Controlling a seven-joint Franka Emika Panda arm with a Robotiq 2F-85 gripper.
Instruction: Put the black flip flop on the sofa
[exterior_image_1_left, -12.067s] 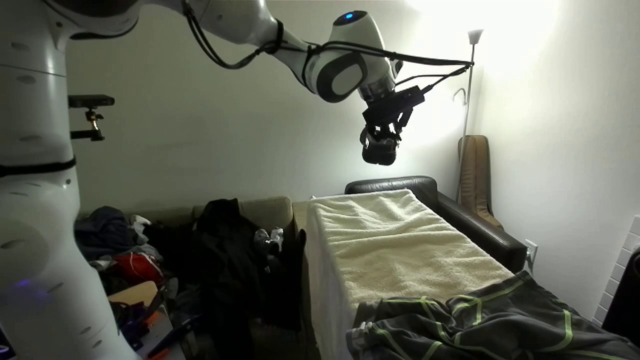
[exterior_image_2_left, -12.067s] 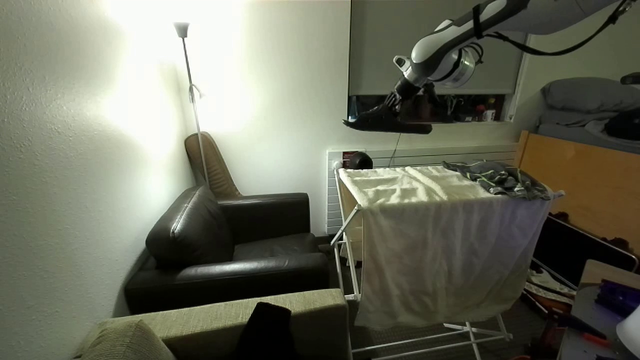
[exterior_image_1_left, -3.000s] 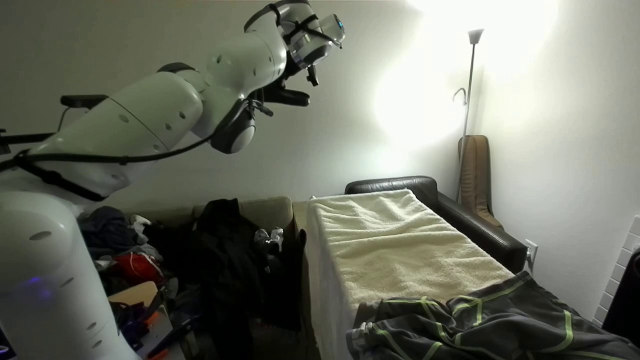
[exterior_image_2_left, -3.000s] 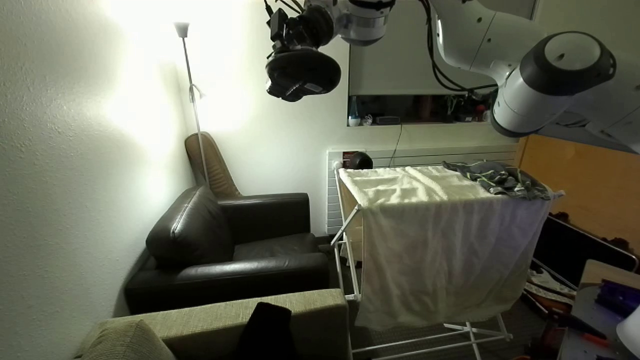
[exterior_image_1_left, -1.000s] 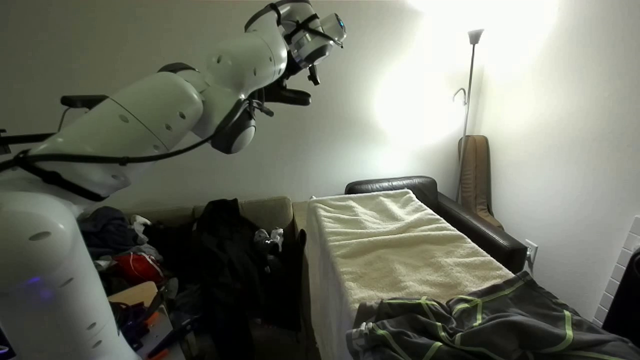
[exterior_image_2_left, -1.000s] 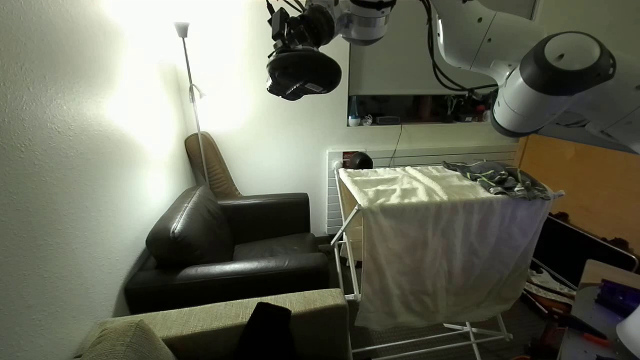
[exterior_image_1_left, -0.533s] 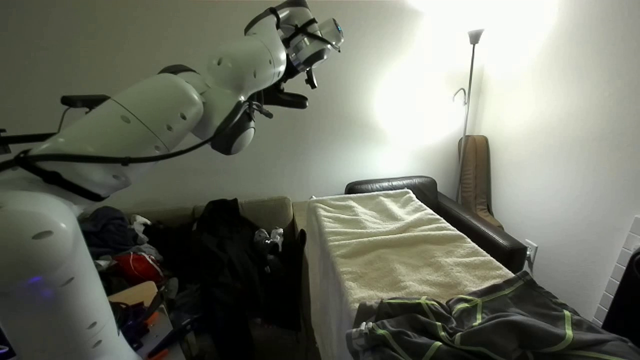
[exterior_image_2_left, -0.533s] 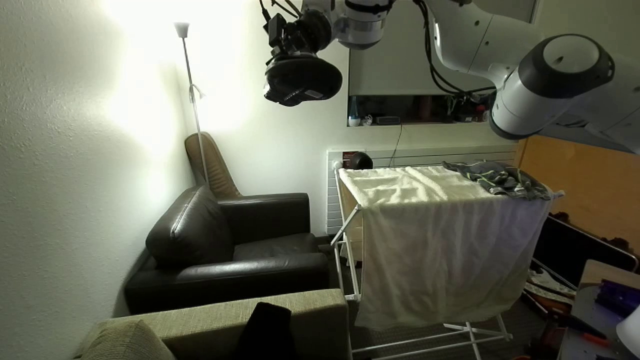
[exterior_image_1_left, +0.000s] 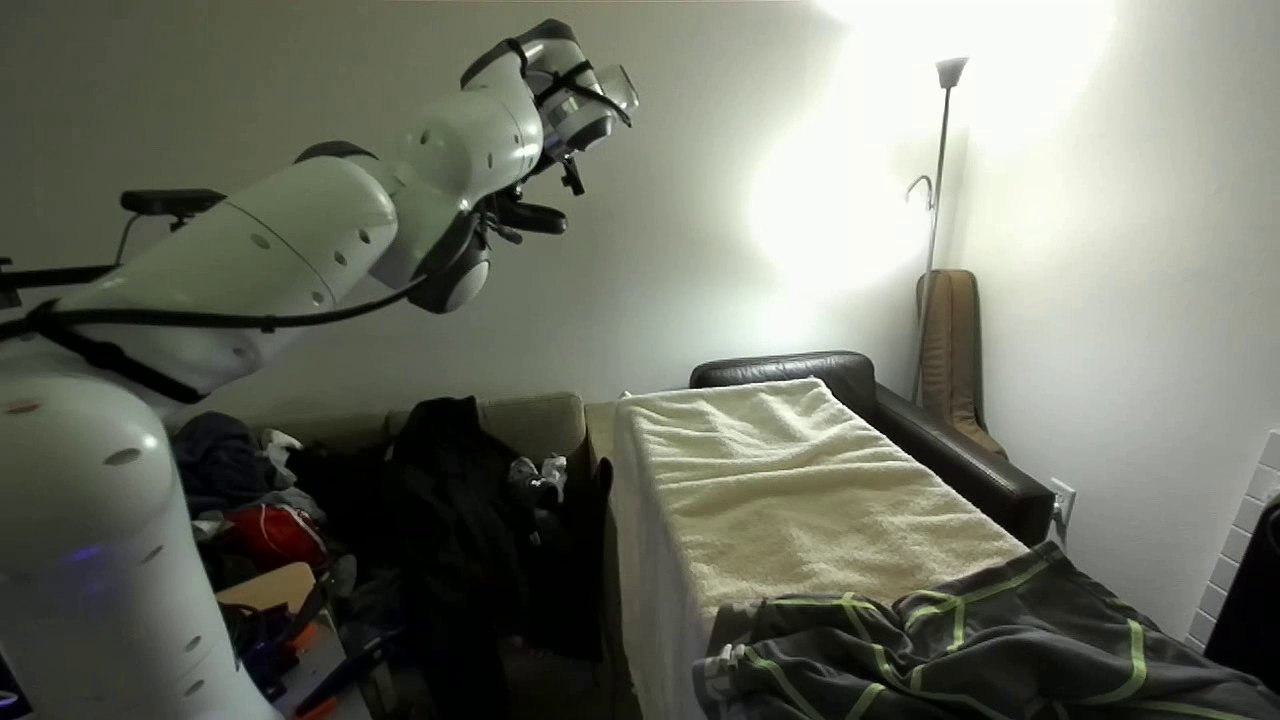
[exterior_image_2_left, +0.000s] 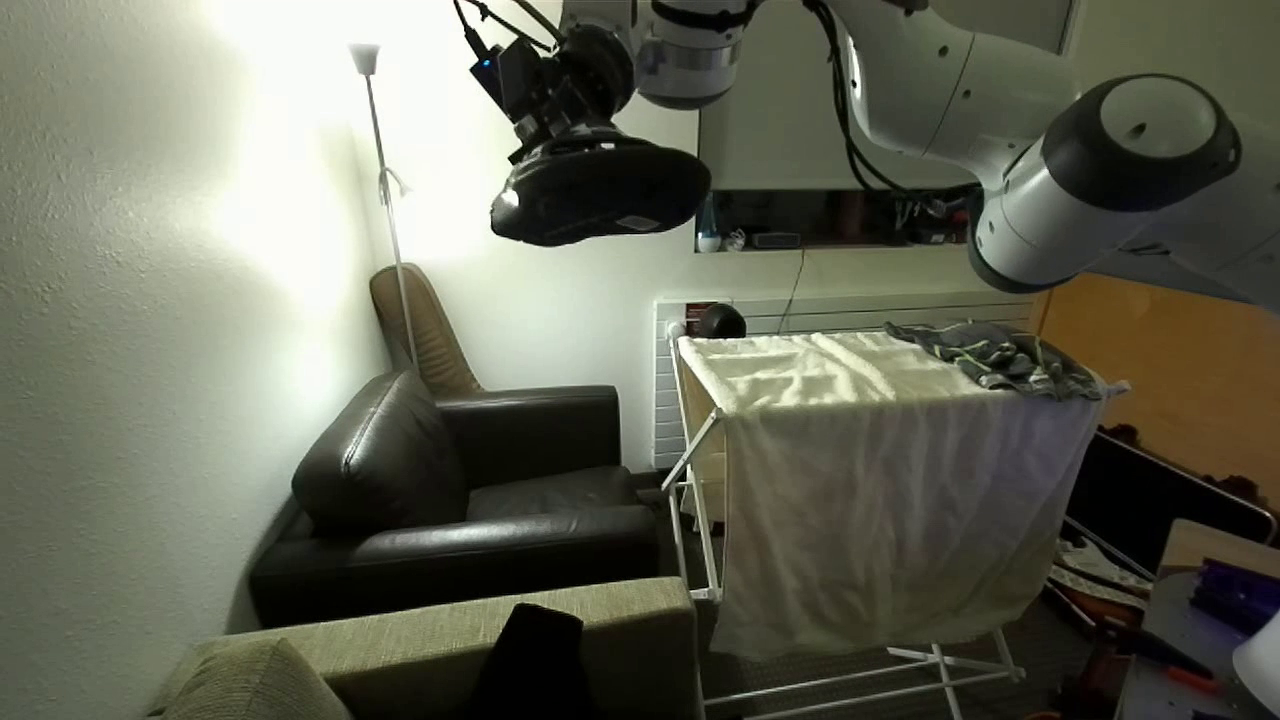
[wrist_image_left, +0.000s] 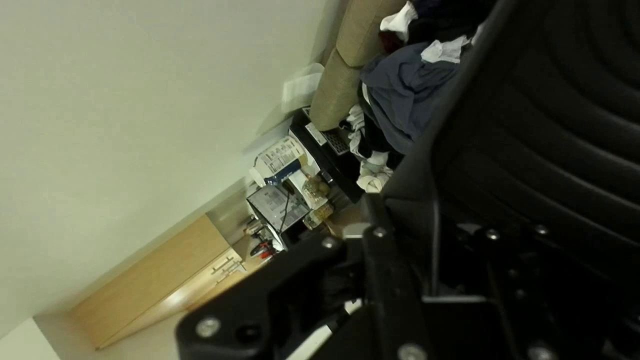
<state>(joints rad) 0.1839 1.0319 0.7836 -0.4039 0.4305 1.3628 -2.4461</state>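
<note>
The gripper (exterior_image_2_left: 560, 130) is clamping the black flip flop (exterior_image_2_left: 608, 192), holding it up in midair, approx. level in both exterior views. Wrist view's showing its ridged face filling the rt. side; too dark there to tell exactly what part's getting pinched. Flip flop's hanging well higher than the beige sofa (exterior_image_2_left: 628, 606), can't tell if directly over it; dark clothes (exterior_image_1_left: 450, 530) are lying on that sofa. Dark leather armchair (exterior_image_2_left: 540, 548) is standing near it. Cream towel (exterior_image_1_left: 800, 490) is draping over the drying rack (exterior_image_2_left: 690, 452), & a gray garment (exterior_image_2_left: 1000, 357) w/ lime stripes is lying on top. Floor lamp (exterior_image_2_left: 364, 60) is glowing in the bg.
</note>
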